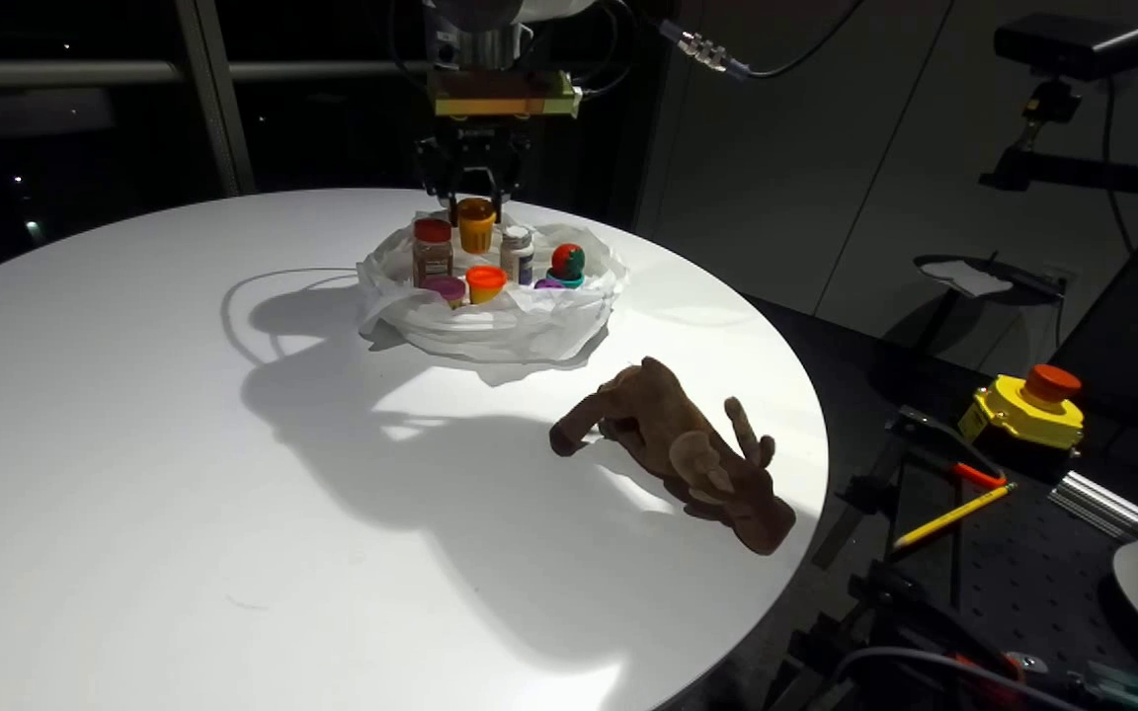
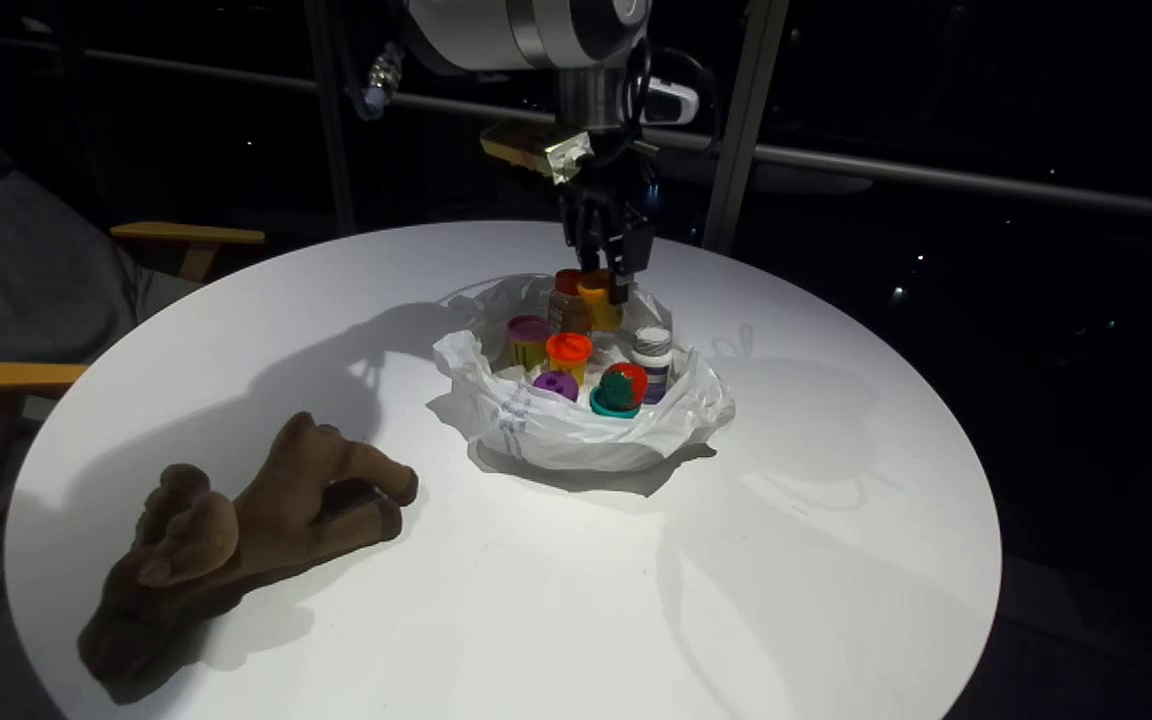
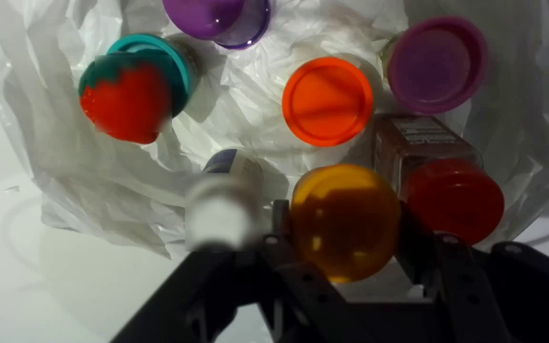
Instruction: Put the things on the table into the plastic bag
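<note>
Near the rear of the white plastic bag (image 1: 500, 341), my gripper (image 3: 343, 224) is shut on an orange cup (image 2: 600, 303), with one finger on each side. The cup sits within the bag's rim; whether its base touches the bag is hidden. Inside stand a red-lidded jar (image 3: 453, 200), a purple-lidded jar (image 3: 439, 66), an orange-lidded yellow cup (image 3: 327, 101), a white-capped bottle (image 2: 652, 365), a purple container (image 3: 203, 16) and a red and green ball (image 2: 624, 385) at a teal cup. The brown plush animal (image 1: 668, 425) lies on the table outside the bag, in both exterior views.
The round white table (image 1: 184, 494) carries the bag towards its far side. The white-capped bottle and the red-lidded jar stand close beside my fingers. Off the table are a yellow and red device (image 1: 1028, 410) and a chair (image 2: 16, 280).
</note>
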